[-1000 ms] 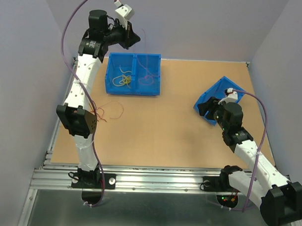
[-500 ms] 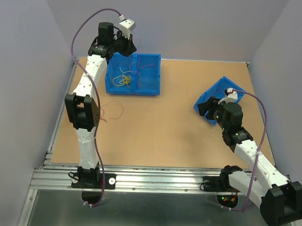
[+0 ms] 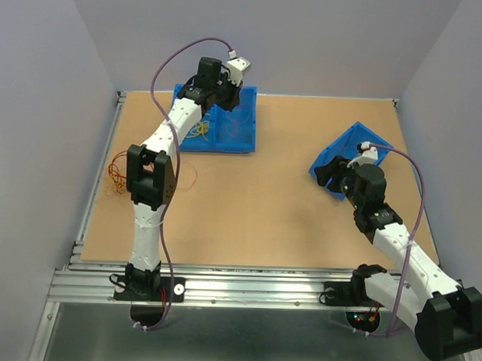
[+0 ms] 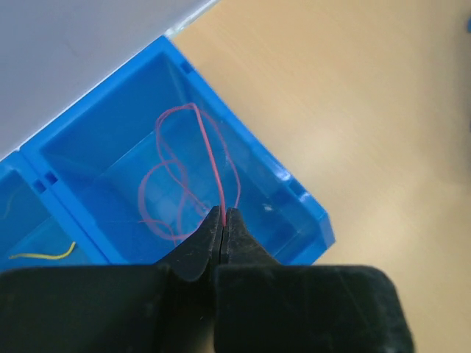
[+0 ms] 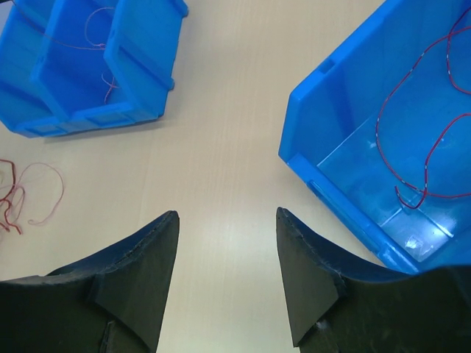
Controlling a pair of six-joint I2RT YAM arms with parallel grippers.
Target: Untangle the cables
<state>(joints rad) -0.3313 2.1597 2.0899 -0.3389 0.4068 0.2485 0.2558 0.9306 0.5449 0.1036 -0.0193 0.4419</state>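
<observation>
While the left gripper (image 4: 223, 219) hangs over the right-hand compartment of the double bin (image 4: 298, 197) at the far left of the table (image 3: 256, 205), its two fingers are pressed together on the pink cable (image 4: 210, 151), which is pinched right at the fingertips. From that pinch the strand runs out across the compartment, and the rest of it lies in loose loops on the blue floor. In the neighbouring compartment, on the other side of the divider, a yellow cable (image 4: 44, 255) lies apart from the pink one. Over on the right side of the table, the right gripper (image 5: 227, 213) is spread wide and holds nothing; bare tabletop shows between its fingers. It sits just beside the single bin (image 5: 324, 169), which stands flat and turned at an angle in the top view, and a red cable (image 5: 378, 125) curls inside that bin against its floor and wall. A loose tangle (image 3: 117, 174) of red and orange strands lies on the table near its left edge, beside the left arm's elbow and well apart from both bins; whether those strands are knotted together cannot be told at this size.
</observation>
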